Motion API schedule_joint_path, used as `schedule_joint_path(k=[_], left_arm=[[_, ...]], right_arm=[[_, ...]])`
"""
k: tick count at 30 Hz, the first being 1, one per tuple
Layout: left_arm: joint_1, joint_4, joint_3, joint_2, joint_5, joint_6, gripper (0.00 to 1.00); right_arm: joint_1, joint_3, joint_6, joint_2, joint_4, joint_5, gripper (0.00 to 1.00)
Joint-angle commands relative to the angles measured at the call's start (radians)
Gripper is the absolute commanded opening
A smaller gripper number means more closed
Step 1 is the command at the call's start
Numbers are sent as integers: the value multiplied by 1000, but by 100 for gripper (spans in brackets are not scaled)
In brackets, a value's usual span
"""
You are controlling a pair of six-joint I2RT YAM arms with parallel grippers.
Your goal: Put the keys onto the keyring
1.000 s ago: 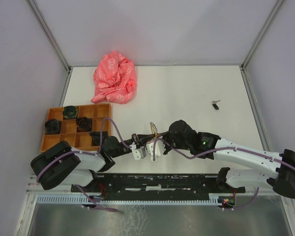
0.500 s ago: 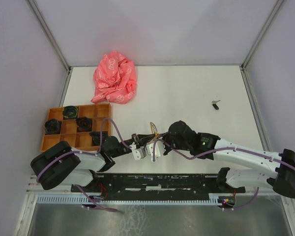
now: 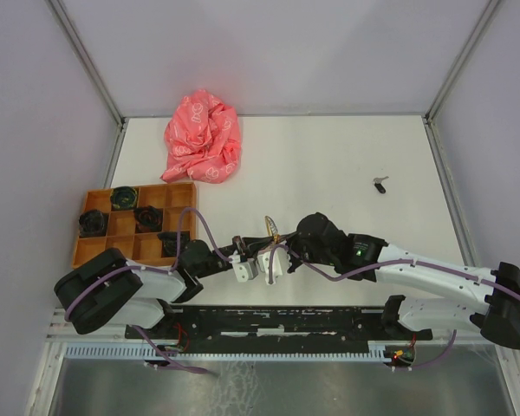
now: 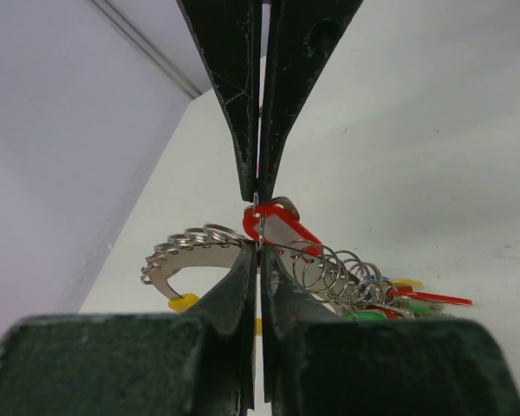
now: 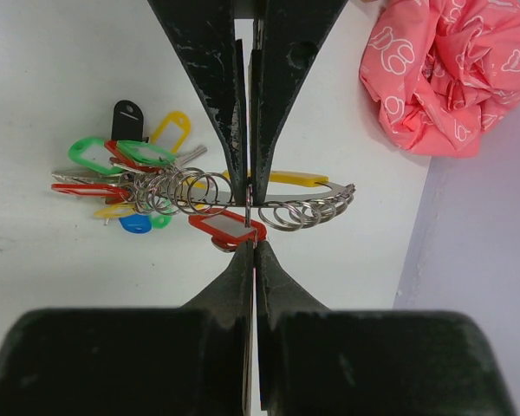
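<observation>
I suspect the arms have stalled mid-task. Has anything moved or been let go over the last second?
Nothing visibly changed. The left tool and right tool stay shut on the keyring between them. The key, cloth and tray lie as before.

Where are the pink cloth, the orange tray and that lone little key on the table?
pink cloth [image 3: 202,139]: top view, middle of the crumpled bundle.
orange tray [image 3: 121,227]: top view, a bare compartment's floor.
lone key [image 3: 380,184]: top view, where blade meets dark head.
</observation>
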Motion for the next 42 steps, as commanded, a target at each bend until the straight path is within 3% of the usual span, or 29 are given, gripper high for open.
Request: schedule_joint_path(k=[1,42], left_arm=[[-7,108,29,6,19,11,3],[-9,96,41,14,9,-5,3]], right_arm=[[8,3,5,0,41,-6,1],[22,0,12,1,43,-10,1]])
